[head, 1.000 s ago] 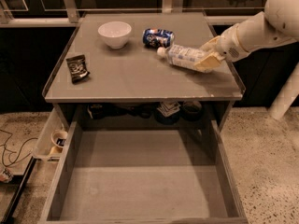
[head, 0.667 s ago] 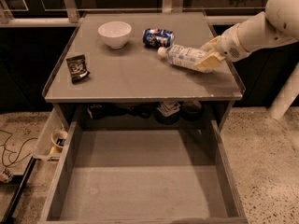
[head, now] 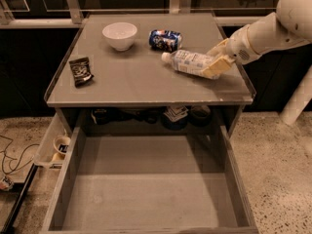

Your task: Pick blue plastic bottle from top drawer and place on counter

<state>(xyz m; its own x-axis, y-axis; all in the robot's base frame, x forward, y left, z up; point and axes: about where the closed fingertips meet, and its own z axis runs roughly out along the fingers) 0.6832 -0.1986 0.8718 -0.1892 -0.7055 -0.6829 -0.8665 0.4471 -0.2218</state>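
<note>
The blue plastic bottle (head: 187, 61) lies on its side on the counter (head: 141, 79), right of centre, white cap pointing left. My gripper (head: 215, 60) reaches in from the right on its cream arm. Its yellowish fingers (head: 217, 70) are opening around the bottle's base end, one above and one below. The bottle rests on or just above the surface. The top drawer (head: 146, 194) is pulled wide open below the counter, and its flat grey bottom is bare.
A blue-and-white drink can (head: 165, 39) lies just behind the bottle. A white bowl (head: 119, 34) stands at the back left and a dark snack packet (head: 80, 71) lies at the left edge. A narrow side tray (head: 48, 150) holds a cup. Speckled floor lies to the right.
</note>
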